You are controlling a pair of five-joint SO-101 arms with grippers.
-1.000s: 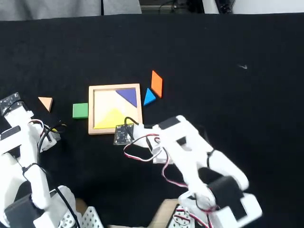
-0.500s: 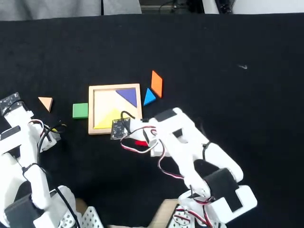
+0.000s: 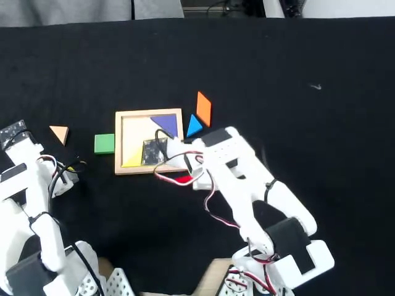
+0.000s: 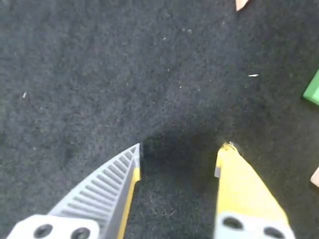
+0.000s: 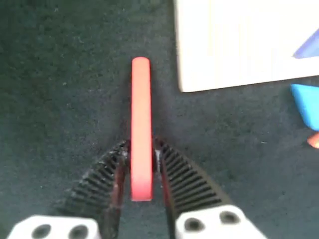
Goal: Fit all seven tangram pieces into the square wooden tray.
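Two pieces already lie inside the square wooden tray (image 3: 118, 143), which sits left of centre in the high view. A purple triangle (image 3: 165, 123) is in its upper right corner and a yellow triangle (image 3: 133, 159) runs along its lower edge, partly hidden under my right wrist. My right gripper (image 5: 141, 145) is closed on a red piece (image 5: 141, 124), held on edge between the fingers, over the black desk (image 3: 308, 154) just off the tray's lower right corner and outside the rim. I cannot tell whether it touches the desk. Just right of the tray lies a blue triangle (image 3: 194, 126), with an orange parallelogram (image 3: 203, 108) close beside it, up and to the right. A green square (image 3: 104, 143) lies just beside the tray's left rim, and a tan triangle (image 3: 59, 133) farther left. My left gripper (image 4: 182, 147) hangs open above bare desk at the lower left, holding nothing.
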